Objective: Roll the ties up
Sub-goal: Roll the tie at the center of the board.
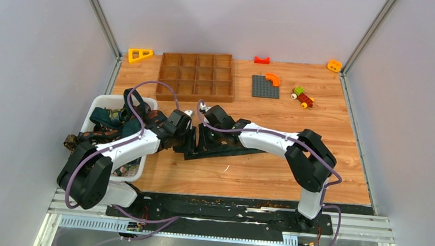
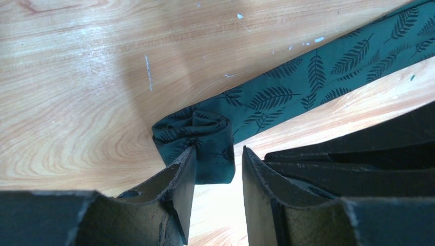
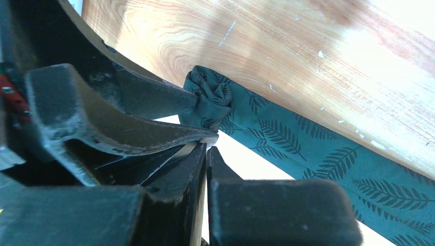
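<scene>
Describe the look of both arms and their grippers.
Both the left arm and right arm have white links between chunky black joint housings. A purple cable loops loosely along each. The left gripper and right gripper have flat, black, wedge-shaped fingers with scuffed, dusty edges.

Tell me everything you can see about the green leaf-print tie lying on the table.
The tie is dark teal-green fabric printed with black fern leaves. One end is wound into a small loose roll; the rest lies flat, stretched diagonally across the wooden table. The left gripper stands at the roll, jaws open, one fingertip touching it.
</scene>
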### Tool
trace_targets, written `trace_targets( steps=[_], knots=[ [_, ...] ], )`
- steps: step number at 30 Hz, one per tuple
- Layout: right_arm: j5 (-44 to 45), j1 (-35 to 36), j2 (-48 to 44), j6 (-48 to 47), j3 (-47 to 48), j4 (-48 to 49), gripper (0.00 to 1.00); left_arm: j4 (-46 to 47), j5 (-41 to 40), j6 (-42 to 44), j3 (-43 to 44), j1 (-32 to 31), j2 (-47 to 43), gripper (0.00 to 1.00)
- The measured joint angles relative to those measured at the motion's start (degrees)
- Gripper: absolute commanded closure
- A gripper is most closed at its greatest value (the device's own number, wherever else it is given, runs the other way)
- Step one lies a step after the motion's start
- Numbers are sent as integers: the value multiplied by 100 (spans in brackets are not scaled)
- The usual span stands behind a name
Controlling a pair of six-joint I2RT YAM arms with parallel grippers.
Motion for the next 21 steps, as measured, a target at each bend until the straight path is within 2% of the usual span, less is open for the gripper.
trace_targets(
  steps=[21],
  knots=[
    [96, -201, -289, -96, -380, -7, 94, 446, 295, -70, -323, 0, -415, 50]
  ],
)
